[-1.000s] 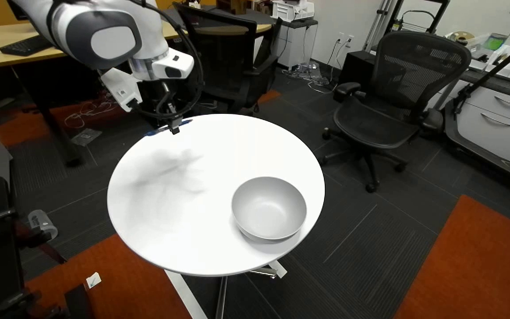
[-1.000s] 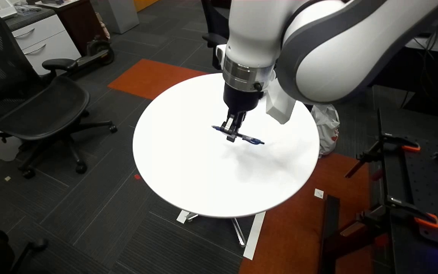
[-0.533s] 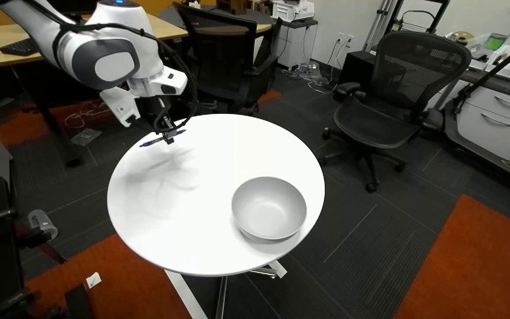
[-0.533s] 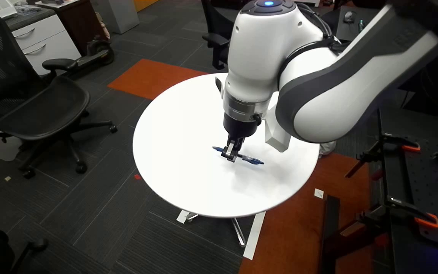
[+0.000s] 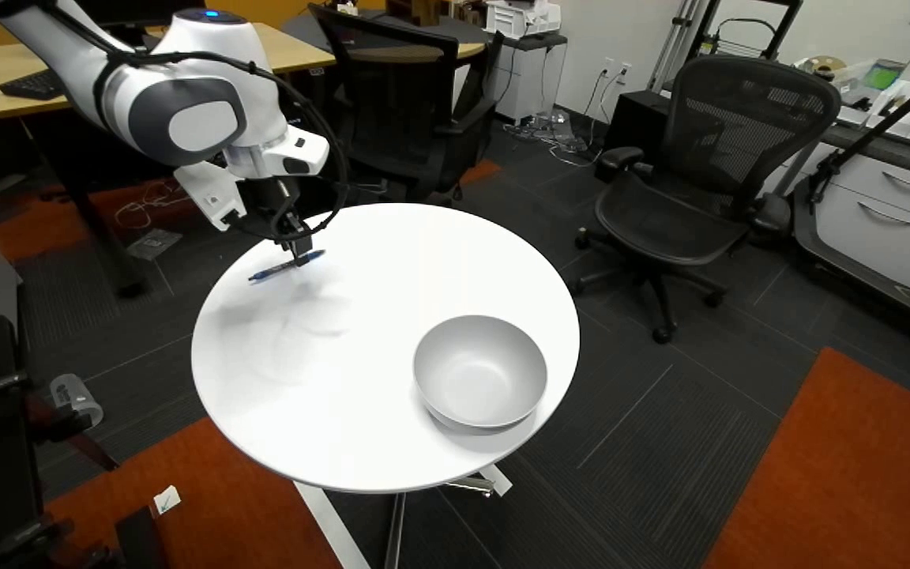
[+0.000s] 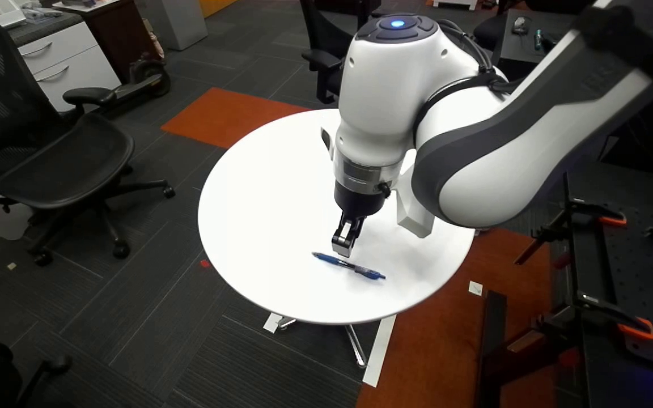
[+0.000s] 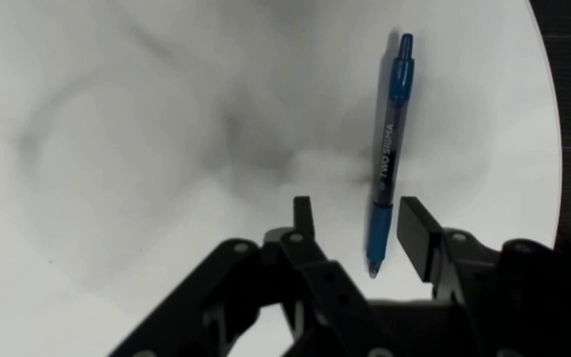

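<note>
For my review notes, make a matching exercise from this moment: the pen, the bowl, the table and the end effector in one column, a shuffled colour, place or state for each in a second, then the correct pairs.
Column one
1. Pen
2. Bowl
3. Table
4. End effector

Column two
A. Round and white
B. Black, jaws standing apart
C. Light grey, near the table's edge
D. Blue, with TWO SIGMA printed along it

Right pairs
1-D, 2-C, 3-A, 4-B
</note>
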`<action>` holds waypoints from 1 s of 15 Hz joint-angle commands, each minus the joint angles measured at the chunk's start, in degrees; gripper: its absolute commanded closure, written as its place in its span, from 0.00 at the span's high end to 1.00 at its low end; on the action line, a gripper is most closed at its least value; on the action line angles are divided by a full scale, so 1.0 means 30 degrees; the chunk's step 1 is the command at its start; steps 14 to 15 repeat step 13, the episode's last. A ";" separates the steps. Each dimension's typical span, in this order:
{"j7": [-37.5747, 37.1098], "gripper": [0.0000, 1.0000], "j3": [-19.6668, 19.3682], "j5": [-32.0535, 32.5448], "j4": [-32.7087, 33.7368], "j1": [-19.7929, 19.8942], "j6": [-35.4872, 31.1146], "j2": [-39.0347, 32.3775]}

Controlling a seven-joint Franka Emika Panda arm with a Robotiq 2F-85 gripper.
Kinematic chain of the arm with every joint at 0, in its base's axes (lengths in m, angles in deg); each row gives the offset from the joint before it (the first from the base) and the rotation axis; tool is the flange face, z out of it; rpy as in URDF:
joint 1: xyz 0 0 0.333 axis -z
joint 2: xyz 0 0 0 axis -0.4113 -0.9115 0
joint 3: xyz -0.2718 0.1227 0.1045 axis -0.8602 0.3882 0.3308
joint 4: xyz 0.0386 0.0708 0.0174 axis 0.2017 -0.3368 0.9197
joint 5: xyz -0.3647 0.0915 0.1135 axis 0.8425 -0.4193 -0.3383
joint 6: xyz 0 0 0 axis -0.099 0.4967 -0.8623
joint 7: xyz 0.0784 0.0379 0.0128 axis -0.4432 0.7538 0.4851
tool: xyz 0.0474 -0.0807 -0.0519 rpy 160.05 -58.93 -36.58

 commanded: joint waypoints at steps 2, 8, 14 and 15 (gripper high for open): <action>-0.0262 0.89 -0.0169 -0.0195 0.0186 -0.0354 0.0119 -0.0033; -0.0006 1.00 -0.0016 -0.0275 0.0229 -0.0211 0.0311 -0.0066; 0.0117 1.00 -0.0122 -0.0132 0.0050 -0.0199 0.0118 -0.0045; 0.0117 1.00 -0.0122 -0.0132 0.0050 -0.0199 0.0118 -0.0045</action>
